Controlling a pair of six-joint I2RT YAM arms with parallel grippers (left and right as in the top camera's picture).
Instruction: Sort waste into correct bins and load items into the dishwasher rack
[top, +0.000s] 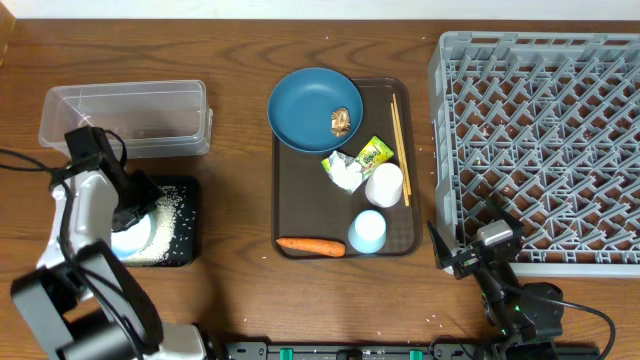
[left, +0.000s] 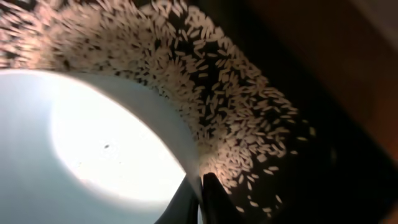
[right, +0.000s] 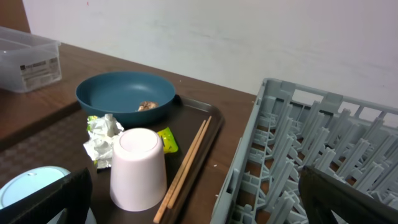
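Note:
My left gripper (top: 128, 213) is shut on the rim of the pale blue bowl (left: 93, 143), with one finger inside and one outside. The bowl hangs over the black tray (top: 185, 235), where white rice (left: 217, 93) lies scattered. On the brown serving tray sit the dark blue plate (top: 315, 108) with a brown lump (top: 341, 121), crumpled paper (top: 345, 172), a green-yellow wrapper (top: 375, 153), a whitish cup (right: 138, 168), a pale blue cup (top: 367, 231), a carrot (top: 311, 245) and chopsticks (right: 189, 155). My right gripper (top: 465, 255) stands open and empty beside the grey rack (top: 540, 140).
The clear tub (top: 125, 118) stands just behind the black tray at the far left. The brown serving tray (top: 290, 200) fills the middle of the table. The rack's raised wall (right: 249, 162) is close to the serving tray's right edge.

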